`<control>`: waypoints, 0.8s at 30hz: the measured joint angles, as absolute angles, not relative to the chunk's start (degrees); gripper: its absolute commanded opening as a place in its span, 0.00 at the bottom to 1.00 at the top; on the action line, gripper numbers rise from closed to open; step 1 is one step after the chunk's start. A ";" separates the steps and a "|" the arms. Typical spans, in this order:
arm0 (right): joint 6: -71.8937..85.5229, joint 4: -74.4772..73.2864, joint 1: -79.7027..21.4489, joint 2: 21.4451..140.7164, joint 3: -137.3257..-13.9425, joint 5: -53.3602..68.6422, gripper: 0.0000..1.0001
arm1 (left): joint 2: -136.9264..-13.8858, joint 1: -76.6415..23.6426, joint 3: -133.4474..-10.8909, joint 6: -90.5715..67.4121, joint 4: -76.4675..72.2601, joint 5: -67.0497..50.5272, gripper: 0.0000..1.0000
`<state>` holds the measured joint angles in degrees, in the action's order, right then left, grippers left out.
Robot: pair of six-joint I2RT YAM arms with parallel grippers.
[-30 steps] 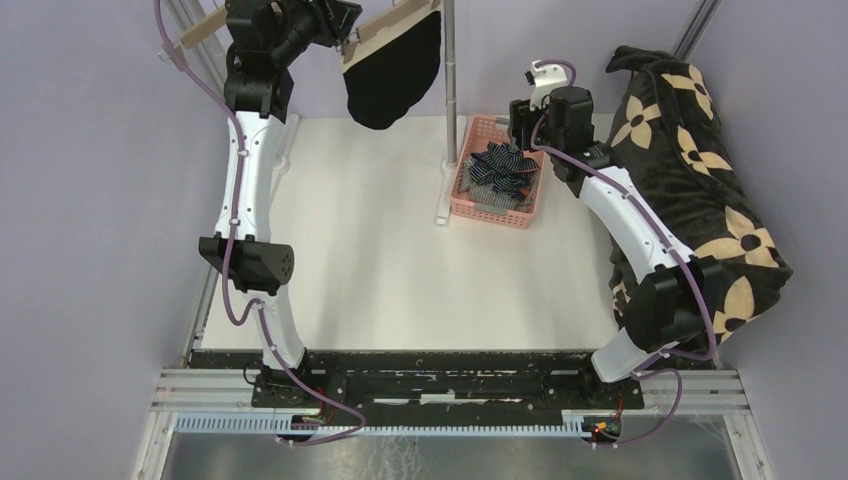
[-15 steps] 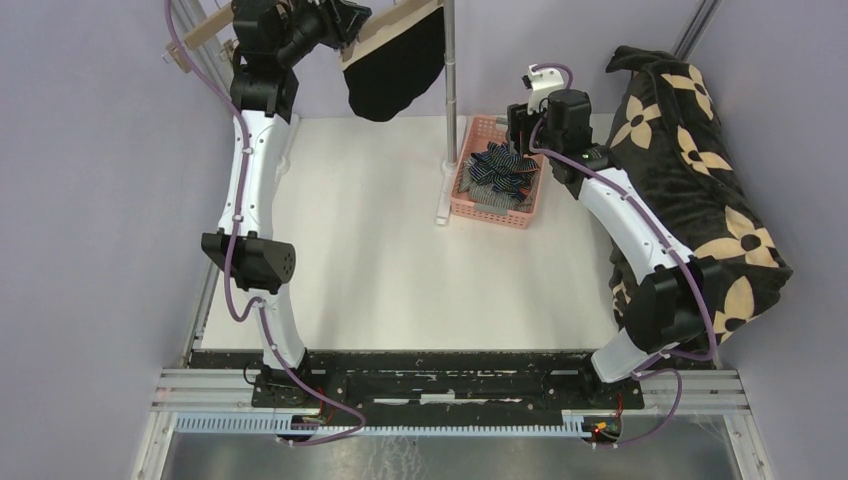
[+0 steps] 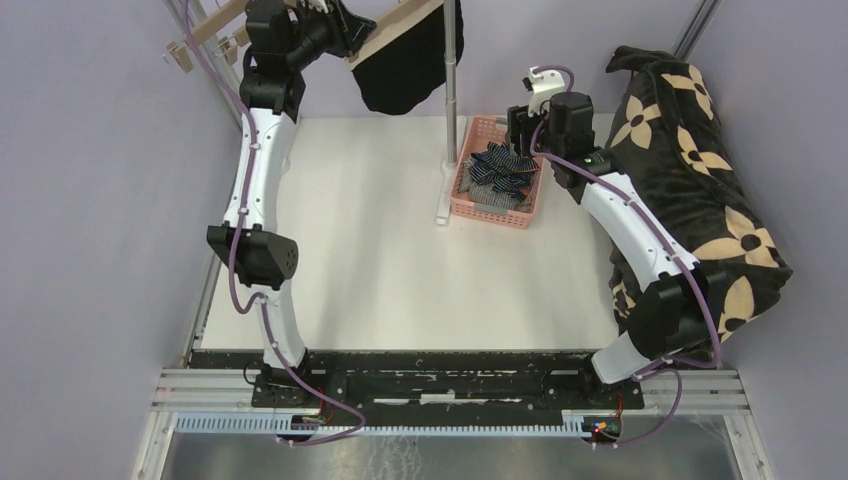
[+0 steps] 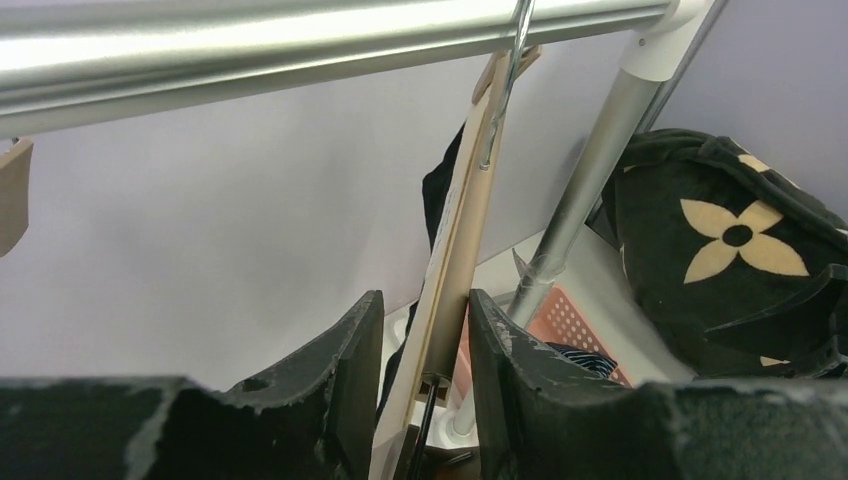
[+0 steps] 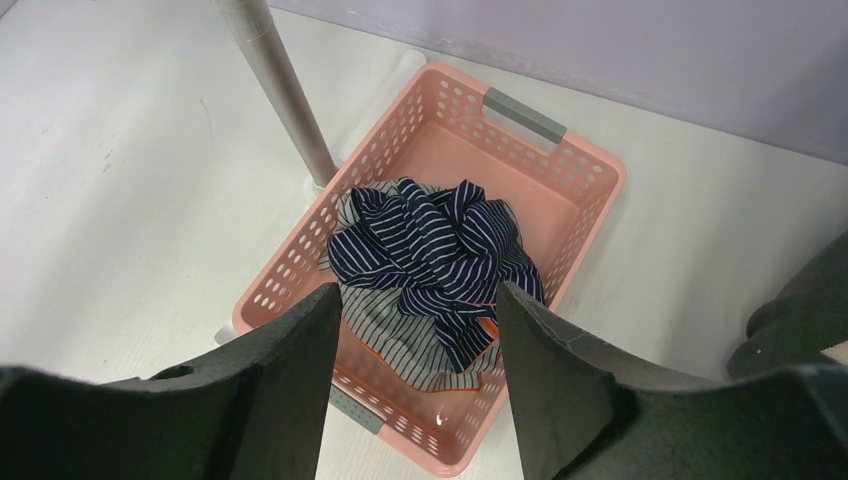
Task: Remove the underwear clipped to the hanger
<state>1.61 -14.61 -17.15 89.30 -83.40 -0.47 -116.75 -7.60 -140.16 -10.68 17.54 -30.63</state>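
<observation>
The left gripper (image 4: 425,300) is clamping the wooden hanger (image 4: 462,210), its fingers nearly closed on it. The black briefs (image 3: 405,65) are hanging from it. The right gripper (image 5: 418,290) is hovering partly open and empty above the basket (image 5: 598,165), which is holding the striped briefs (image 5: 440,240) and grey briefs (image 5: 390,335).

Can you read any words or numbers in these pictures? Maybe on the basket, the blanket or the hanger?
None: no word, number, brand or sign can be read in any view.
The pink basket: plain, no label.
The black blanket: only tan flower shapes, no letters.
The wooden hanger: bare wood.
The striped underwear: just stripes.
</observation>
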 measured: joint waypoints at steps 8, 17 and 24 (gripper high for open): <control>1.45 -14.11 -17.15 88.66 -82.50 -0.14 0.67 | -117.51 -8.27 -138.34 -10.68 15.64 -31.31 0.40; 1.21 -13.69 -17.15 87.99 -81.87 0.01 0.67 | -118.89 -9.02 -137.27 -10.83 11.55 -32.18 0.33; 1.21 -13.17 -17.26 87.68 -80.82 0.03 0.68 | -120.29 -9.28 -137.27 -10.94 8.86 -32.69 0.16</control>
